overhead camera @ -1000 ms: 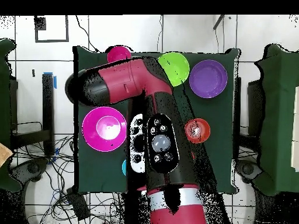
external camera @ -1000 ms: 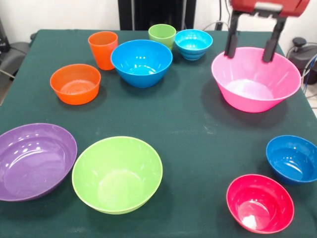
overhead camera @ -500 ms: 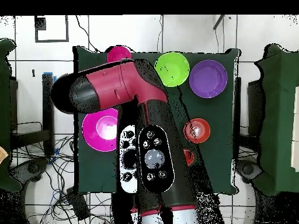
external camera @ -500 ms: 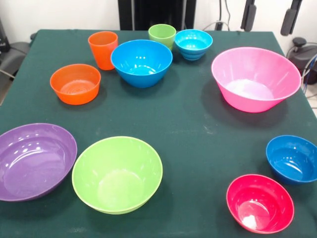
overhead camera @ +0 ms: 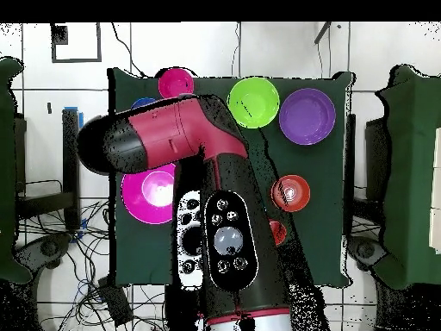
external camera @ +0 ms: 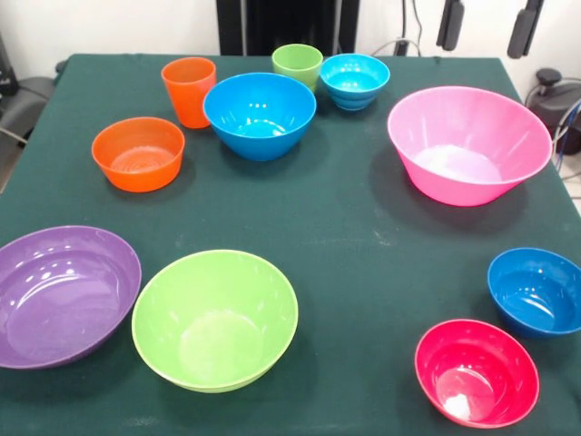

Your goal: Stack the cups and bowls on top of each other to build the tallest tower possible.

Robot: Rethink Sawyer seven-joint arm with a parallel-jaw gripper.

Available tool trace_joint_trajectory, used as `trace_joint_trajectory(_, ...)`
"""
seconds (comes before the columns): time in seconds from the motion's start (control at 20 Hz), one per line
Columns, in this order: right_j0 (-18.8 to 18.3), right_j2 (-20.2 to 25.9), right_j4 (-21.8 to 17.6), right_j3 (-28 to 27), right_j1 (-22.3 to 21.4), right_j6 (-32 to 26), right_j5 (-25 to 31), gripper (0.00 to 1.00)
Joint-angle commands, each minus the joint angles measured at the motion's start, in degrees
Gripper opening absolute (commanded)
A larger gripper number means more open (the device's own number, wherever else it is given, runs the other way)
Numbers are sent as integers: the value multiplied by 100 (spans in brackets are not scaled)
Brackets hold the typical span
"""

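Table: dark green cloth cover, filling most of the front view.
Wall: plain white, behind the table's far edge.
Dark panel: black, upright, at the middle of the far edge.
Floor: pale tiles with dark joints, seen from overhead.
Cables: black, tangled on the floor beside the table.
Light: even, soft shadows.

Dark green cloth-covered desk. Beyond its far edge, a black upright structure against a white wall. Overhead view: white tiled floor around the desk, loose black cables, black square outline on floor.
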Motion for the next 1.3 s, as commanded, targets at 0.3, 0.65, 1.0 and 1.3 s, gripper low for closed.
trace_joint_trajectory(0.3,119,-432,-37,158,707,515,607,100)
trace_joint_trajectory(0.65,-44,-169,-143,228,740,-296,339,100)
trace_joint_trajectory(1.0,-104,153,-438,-9,719,-955,-35,100)
trace_joint_trajectory(1.3,-90,313,-394,-614,928,-1313,610,100)
